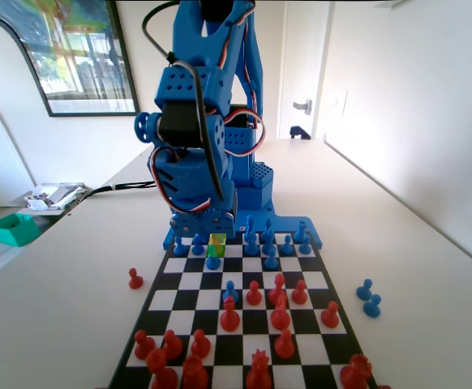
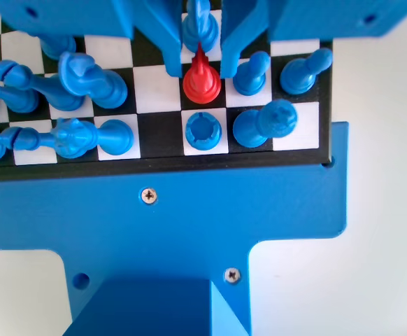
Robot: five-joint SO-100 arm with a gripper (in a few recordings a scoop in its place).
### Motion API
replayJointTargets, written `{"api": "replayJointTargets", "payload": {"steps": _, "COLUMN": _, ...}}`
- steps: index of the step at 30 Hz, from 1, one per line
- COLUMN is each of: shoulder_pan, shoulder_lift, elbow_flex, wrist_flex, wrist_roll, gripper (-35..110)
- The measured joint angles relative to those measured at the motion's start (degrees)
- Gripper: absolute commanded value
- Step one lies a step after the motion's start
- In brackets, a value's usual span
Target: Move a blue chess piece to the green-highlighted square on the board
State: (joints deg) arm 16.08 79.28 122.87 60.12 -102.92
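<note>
Plainly, the biggest hazard is the crowding: the blue arm (image 1: 199, 121) is folded far forward and down over its own end of the board (image 1: 189, 279), and any sideways drift there would likely sweep over the close-packed blue pieces. The arm's low end hangs right at the green-highlighted square (image 1: 217, 239), which lies among the rows nearest the arm, with a blue pawn (image 1: 212, 261) just in front of it in the fixed view.

The next risk is a wrong grab. In the wrist view the gripper (image 2: 201, 70) points down at a slight tilt with its jaws parted and holding nothing, and they straddle a red pawn (image 2: 202, 85), with a narrow gap on each side. Closing now would probably take the red pawn, not a blue one. A blue piece (image 2: 199, 26) stands just beyond, in line between the jaws; I cannot tell whether it touches them. The right-hand jaw stands just beside another blue pawn (image 2: 251, 73), which could tip if nudged.
</note>
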Motion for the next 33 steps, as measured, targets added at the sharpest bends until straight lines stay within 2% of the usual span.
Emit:
{"api": "replayJointTargets", "payload": {"steps": 20, "shoulder_pan": 0.1, "shoulder_lift": 0.0, "elbow_flex": 0.3, "wrist_flex": 0.7, "wrist_roll": -2.0, "gripper": 1}}
{"api": "replayJointTargets", "payload": {"steps": 33, "shoulder_pan": 0.4, "shoulder_lift": 0.0, "elbow_flex": -10.5, "wrist_flex": 17.1, "wrist_roll": -3.7, "gripper": 1}}
